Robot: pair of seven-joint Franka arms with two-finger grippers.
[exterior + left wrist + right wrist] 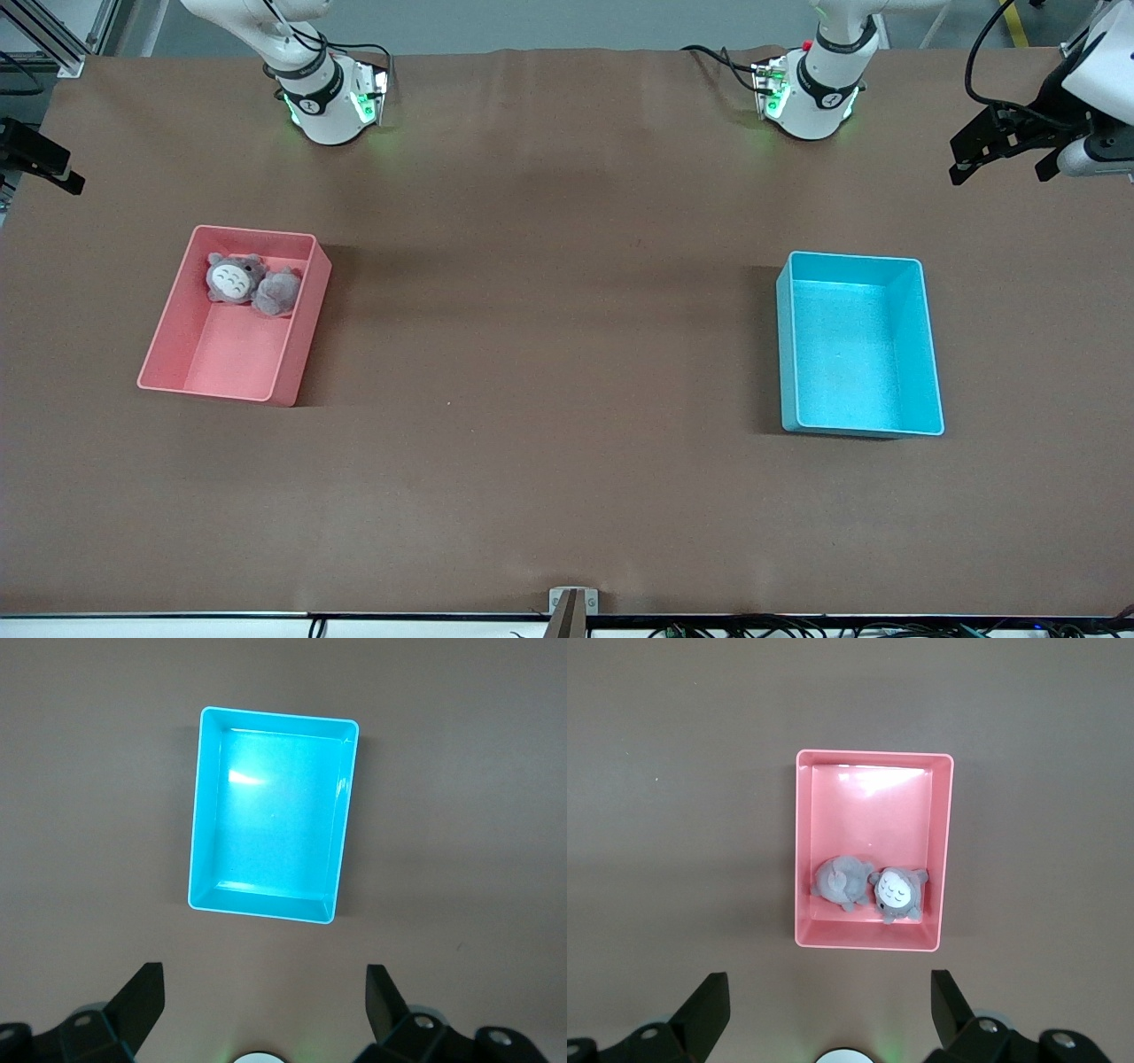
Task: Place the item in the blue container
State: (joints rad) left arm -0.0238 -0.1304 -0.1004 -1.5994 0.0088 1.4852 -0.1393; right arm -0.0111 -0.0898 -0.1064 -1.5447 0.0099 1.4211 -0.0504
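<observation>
Right wrist view: two plush toys [873, 889] are being shown in the pink bin [804, 850]; the right gripper [824, 1010] (fingers apart) is best lowered squarely over one. The blue container [928, 354], empty near the table's left-arm end, is being overlooked by the left gripper [264, 1005], spread.

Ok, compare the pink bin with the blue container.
Colour: the pink bin is salmon pink, the blue container cyan.
Contents: the pink bin holds two grey plush toys at its end farther from the front camera; the blue container holds nothing.
Place: the pink bin sits toward the right arm's end of the table, the blue container toward the left arm's.
Shared: both are low rectangular bins, open on top, of similar size.
</observation>
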